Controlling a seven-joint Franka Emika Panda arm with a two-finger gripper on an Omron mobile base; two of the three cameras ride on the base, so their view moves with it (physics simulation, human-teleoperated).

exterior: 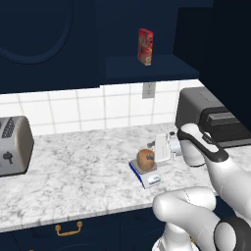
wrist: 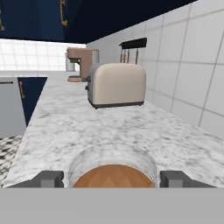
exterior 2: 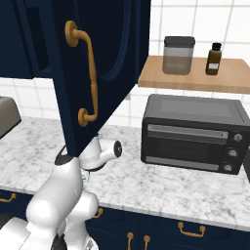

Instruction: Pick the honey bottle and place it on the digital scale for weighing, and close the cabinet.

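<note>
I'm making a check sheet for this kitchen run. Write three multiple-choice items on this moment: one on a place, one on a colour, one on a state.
1. Where is the honey jar?
A. on the scale
B. on the cabinet shelf
C. beside the toaster

2. What colour is the box on the cabinet shelf?
A. green
B. red
C. white

3. How is the cabinet door?
A. shut
B. taken off
C. open

Answers:
1 A, the left base view shows the jar standing on the scale's plate, with the hand at it.
2 B, it stands red against the dark shelf.
3 C, the right base view shows the door swung out, its brass handle facing the camera.
</note>
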